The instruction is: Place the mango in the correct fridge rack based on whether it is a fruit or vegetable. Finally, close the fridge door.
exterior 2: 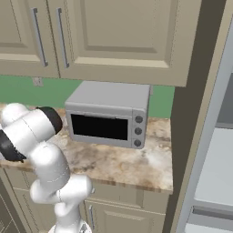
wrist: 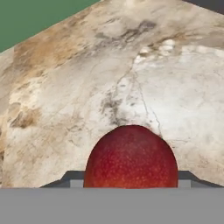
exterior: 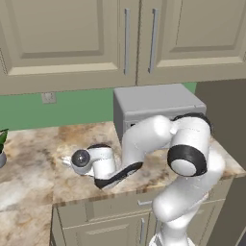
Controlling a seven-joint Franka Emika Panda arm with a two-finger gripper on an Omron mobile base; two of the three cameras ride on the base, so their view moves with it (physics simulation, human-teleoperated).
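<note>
The mango (wrist: 130,159), dark red and smooth, sits low in the hand view between my two dark fingertips (wrist: 72,177). My gripper (wrist: 130,179) is shut on it, just over the marbled counter. In the left base view my hand (exterior: 89,161) is down at the counter (exterior: 33,158), left of the microwave, and it hides the fruit there. The grey fridge (exterior 2: 213,118) stands at the right edge of the right base view. A pale flat surface inside it looks like the fridge rack (exterior 2: 217,166). I cannot make out the fridge door.
A grey microwave (exterior 2: 107,120) stands on the counter against the green wall, to the right of my hand. Beige wall cabinets (exterior: 72,38) hang above. A plant pot's edge (exterior: 2,149) shows at the far left. A dark tall panel (exterior 2: 191,113) separates counter and fridge.
</note>
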